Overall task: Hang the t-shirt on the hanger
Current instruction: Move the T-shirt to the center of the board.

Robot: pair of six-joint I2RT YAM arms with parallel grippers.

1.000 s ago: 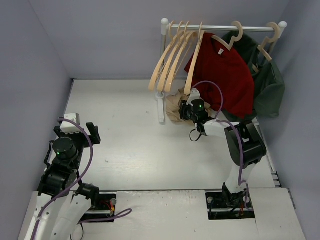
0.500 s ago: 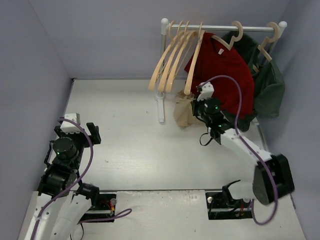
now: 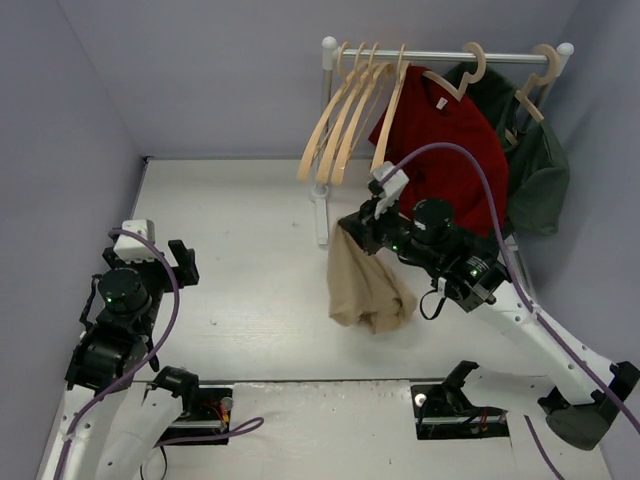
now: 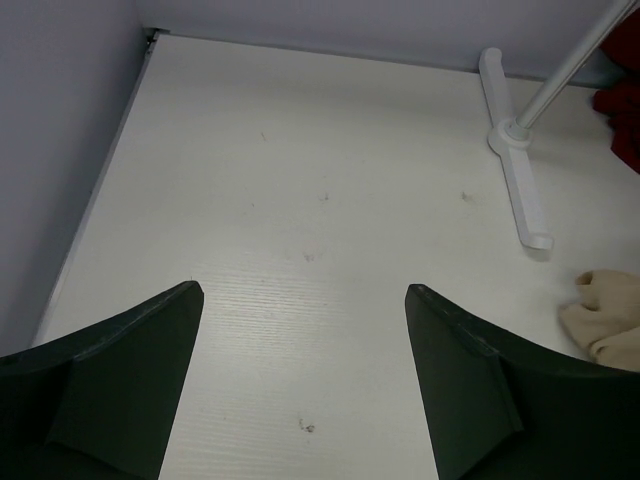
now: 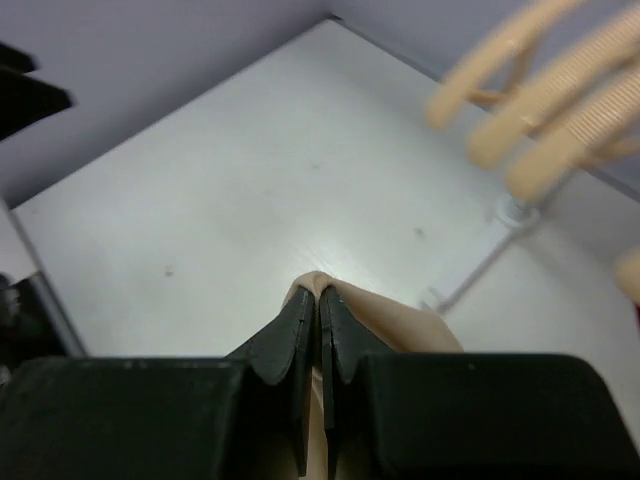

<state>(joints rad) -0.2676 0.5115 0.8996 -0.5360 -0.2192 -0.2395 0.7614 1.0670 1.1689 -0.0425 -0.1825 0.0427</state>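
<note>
T-shirt [image 3: 365,285] onto hanger [image 3: 345,120] is what's being attempted, so, scanning across from the left. The left fingers [image 4: 130,380] are spread wide with nothing between them, held well above the bench [image 3: 240,210] near the left wall, well apart from everything else. Only a bit of tan cloth is caught at the right edge of that wrist view.

Mid-bench, the tee is dangled in a long crumpled bunch from the right fingers [image 5: 295,340], which are pinched shut on a small fold at its top. Whether the bottom of the bunch is touching the bench or just above it can't be told, and neither can which part of the shirt is pinched. Further right and up, the bare wooden hangers are hung on the rail [image 3: 440,55], followed by the red t-shirt [image 3: 450,150] and the green garment [image 3: 535,170].

For this step to be done well, a one-point pinch probably isn't enough. The neck or hem opening needs to be found and spread, so the idle left side should likely be brought in for a second grip. The lift is best taken slowly, since so little cloth is held and it could be pulled free. The bunch should be kept away from the rack's post [image 4: 515,160] and the red tee so nothing gets snagged.
</note>
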